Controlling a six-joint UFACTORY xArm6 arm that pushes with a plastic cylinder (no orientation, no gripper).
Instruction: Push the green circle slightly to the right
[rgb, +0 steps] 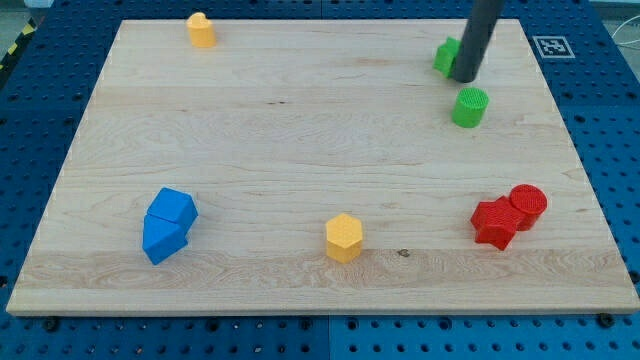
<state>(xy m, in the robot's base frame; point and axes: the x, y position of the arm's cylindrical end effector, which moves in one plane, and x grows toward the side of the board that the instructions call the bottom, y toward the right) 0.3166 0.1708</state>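
A: Pale wood is seen across the whole board (300, 130), which is laid on a blue perforated table (610, 120). Is any writing to be read?

B: No readable text is found. Only a black-and-white square marker (552, 46) is fixed at the board's corner at the view's top right.

A: Where is the tip, and what is carried on it?

B: No jaws are fitted; the arm ends in a plain dark rod. My tip (465, 78) is set down near the view's top right, touching or just beside a green block (445, 56) that is partly hidden behind the rod, so its shape cannot be told.

A: And the green circle?

B: The green circle (469, 107) is found just below the tip, slightly toward the view's right, apart from it. Bare wood is left between the circle and the board's right edge.

A: What else is noted relative to the tip?

B: Two touching red blocks (509, 215) are placed well below it, near the right edge. A yellow hexagonal block (343, 238) and two touching blue blocks (167, 224) are placed below and to its left. A yellow block (201, 30) is seen far to its left at the top edge. The board's middle is left open.
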